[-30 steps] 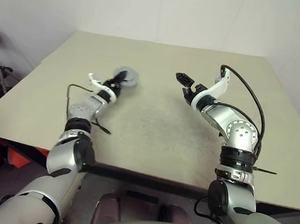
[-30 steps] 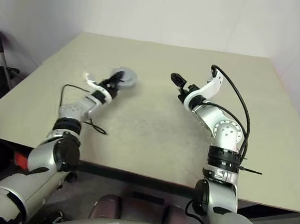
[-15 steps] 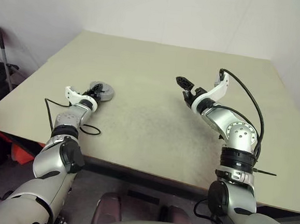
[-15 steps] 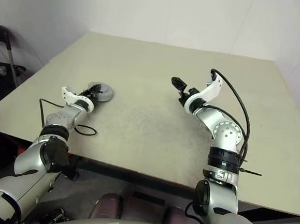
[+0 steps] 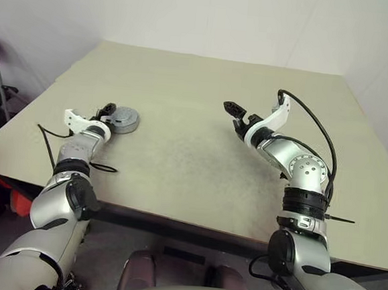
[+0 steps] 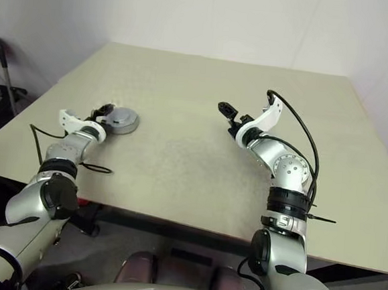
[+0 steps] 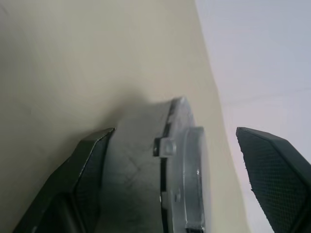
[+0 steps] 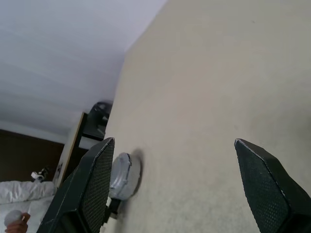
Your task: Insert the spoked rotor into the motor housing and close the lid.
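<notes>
on your tan tabletop [image 5: 200, 152], near its left edge, the closed motor housing [image 5: 123, 120] sits between the spread left gripper [image 5: 106, 114]; right gripper [image 5: 237, 115] spread, empty.

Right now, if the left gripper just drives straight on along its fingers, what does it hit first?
The motor housing. It sits on the table between the open fingers of the left gripper, right ahead, so it would probably run into the palm almost at once; the remaining gap is hard to judge.

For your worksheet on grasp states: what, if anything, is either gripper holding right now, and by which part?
Nothing is held. The left gripper stands open around the round grey motor assembly on the table, one finger clear of it. The right gripper is open in the air.
</notes>
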You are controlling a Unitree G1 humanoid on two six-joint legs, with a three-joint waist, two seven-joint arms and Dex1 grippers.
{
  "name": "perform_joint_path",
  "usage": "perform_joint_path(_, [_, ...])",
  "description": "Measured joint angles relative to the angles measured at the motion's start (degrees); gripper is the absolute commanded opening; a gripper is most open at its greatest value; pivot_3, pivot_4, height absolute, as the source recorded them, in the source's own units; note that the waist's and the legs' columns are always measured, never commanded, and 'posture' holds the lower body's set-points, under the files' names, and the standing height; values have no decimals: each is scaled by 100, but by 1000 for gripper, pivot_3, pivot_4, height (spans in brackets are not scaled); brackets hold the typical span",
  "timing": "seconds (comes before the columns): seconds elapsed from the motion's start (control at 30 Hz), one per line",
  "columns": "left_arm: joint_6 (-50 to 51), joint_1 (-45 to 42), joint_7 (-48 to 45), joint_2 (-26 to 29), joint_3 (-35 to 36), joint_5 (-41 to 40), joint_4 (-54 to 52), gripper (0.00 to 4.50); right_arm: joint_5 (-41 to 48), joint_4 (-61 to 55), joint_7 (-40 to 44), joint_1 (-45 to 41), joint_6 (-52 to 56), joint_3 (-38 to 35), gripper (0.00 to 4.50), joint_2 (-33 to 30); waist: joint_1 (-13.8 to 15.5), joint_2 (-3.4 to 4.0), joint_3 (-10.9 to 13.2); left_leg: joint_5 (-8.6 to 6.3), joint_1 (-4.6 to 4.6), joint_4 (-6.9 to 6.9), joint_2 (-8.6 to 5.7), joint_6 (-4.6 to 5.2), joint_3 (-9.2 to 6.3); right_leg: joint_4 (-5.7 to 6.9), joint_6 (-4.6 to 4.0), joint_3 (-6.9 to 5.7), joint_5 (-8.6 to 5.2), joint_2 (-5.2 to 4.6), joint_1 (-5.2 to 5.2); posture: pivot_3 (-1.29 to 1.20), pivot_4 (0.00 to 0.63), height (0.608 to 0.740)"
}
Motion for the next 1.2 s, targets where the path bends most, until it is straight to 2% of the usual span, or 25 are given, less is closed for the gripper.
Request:
perform_joint_path(0.17, [-162,-72,-48,187,-122,208,25,4174,-100,53,87,-13,73,-2,4462,-58,15,0,0,0,-4,0,-1,0,0,0,-1,0,0,-2,1,0,0,740])
perform_joint_path(0.33, [-417,-160,-492,130,-658,655,-68,4174,-889,-412,716,101,-207,581,4462,-420,67,-1,-1,0,-7,3,-2,-1,0,-1,1,0,1,-6,2,0,0,740])
perform_joint_path(0.47, [-553,-41,-1743,-248,-1684,1124,-1093,4174,-2012,-762,1864,519,-924,1326,4462,-1392,184,-16,2,1,-21,10,-6,-1,0,-8,1,-8,2,-19,8,0,0,740])
perform_joint_path(0.6, [-386,204,-2795,-391,-2809,1536,-2323,4174,-2811,-647,2809,843,-1436,1602,4462,-2210,156,-19,2,0,-16,15,-11,3,7,-7,-14,-3,-6,-27,12,0,0,740])
perform_joint_path(0.83, [-558,947,-3580,-640,-4415,2530,-3048,4174,-3830,-112,3755,1138,-2142,1838,4462,-2743,15,-18,2,7,3,16,-2,18,14,6,-30,2,0,-15,14,0,0,740])
perform_joint_path(1.03, [-654,1077,-3706,-636,-4560,2646,-3372,4174,-4126,-65,4177,1189,-2342,1835,4462,-2797,-28,-17,1,13,13,26,-3,68,15,16,-42,2,6,-17,20,0,0,740])
perform_joint_path(1.2, [-719,1067,-3678,-634,-4510,2649,-3390,4174,-4252,-66,4314,1301,-2362,1834,4462,-2796,-32,-17,2,-3,54,27,-4,98,16,10,-43,2,6,-18,66,0,0,740])
